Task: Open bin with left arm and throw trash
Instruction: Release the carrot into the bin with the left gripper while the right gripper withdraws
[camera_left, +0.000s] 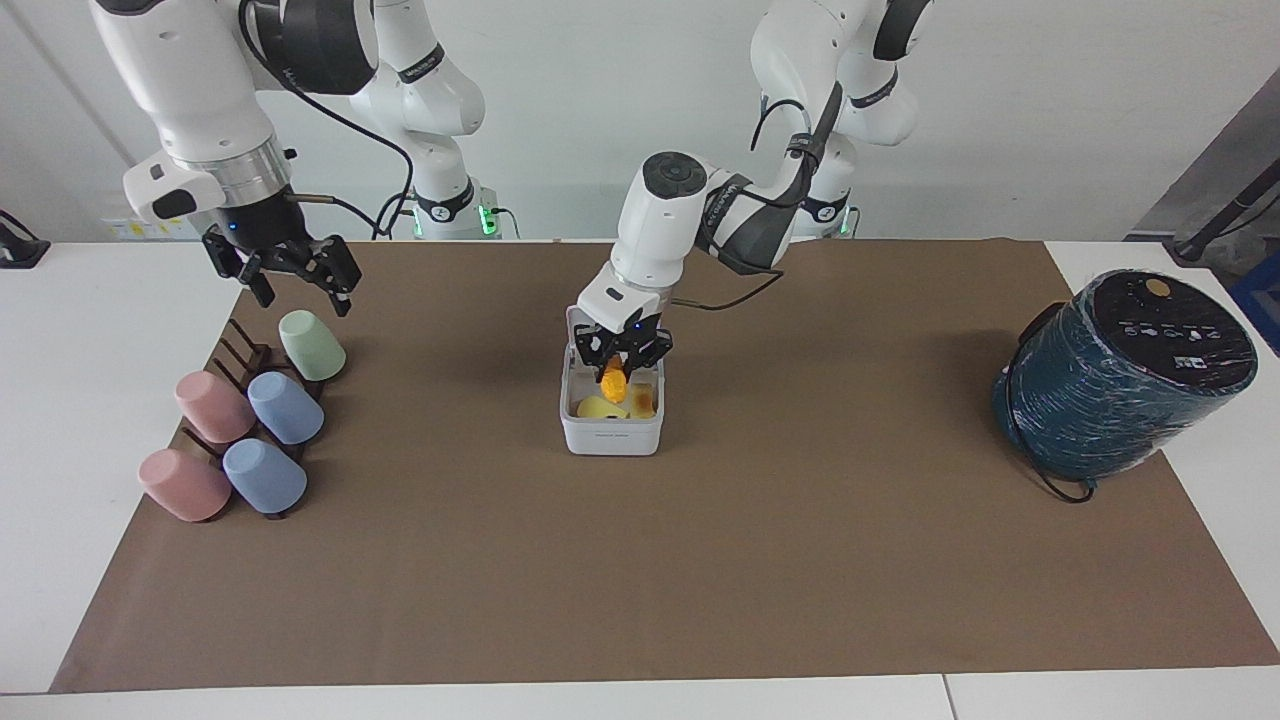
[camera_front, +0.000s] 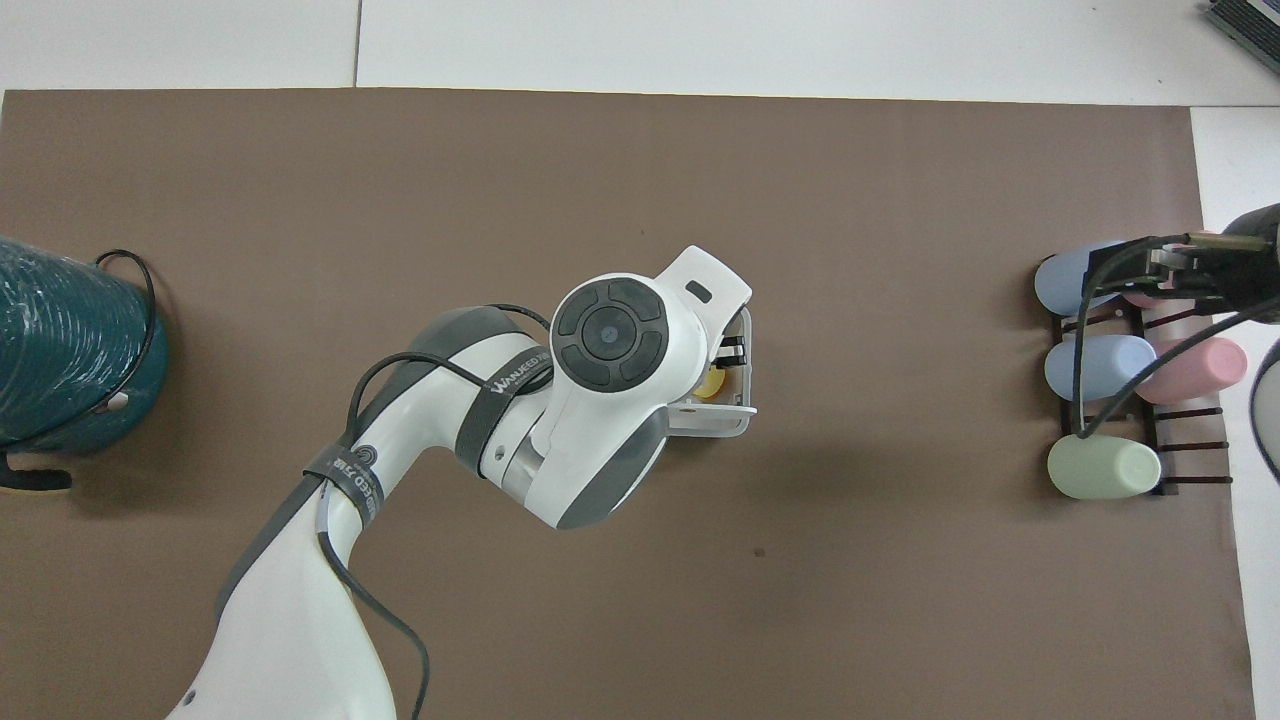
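The white bin (camera_left: 611, 436) stands mid-mat with its lid (camera_left: 572, 322) hinged open and upright on the robots' side. A yellow slice (camera_left: 597, 408) and a pale yellow piece (camera_left: 641, 402) lie inside. My left gripper (camera_left: 619, 364) is low over the bin's opening, shut on the small orange piece (camera_left: 613, 381), which hangs just inside the rim. In the overhead view the left arm (camera_front: 610, 335) covers most of the bin (camera_front: 746, 372); a bit of yellow trash (camera_front: 710, 386) shows. My right gripper (camera_left: 290, 268) is open and empty, raised over the mat's edge by the cup rack.
A dark rack with pastel cups (camera_left: 245, 425) lies at the right arm's end of the mat, also seen in the overhead view (camera_front: 1100, 370). A big dark teal wrapped cylinder (camera_left: 1120, 380) with a cable stands at the left arm's end.
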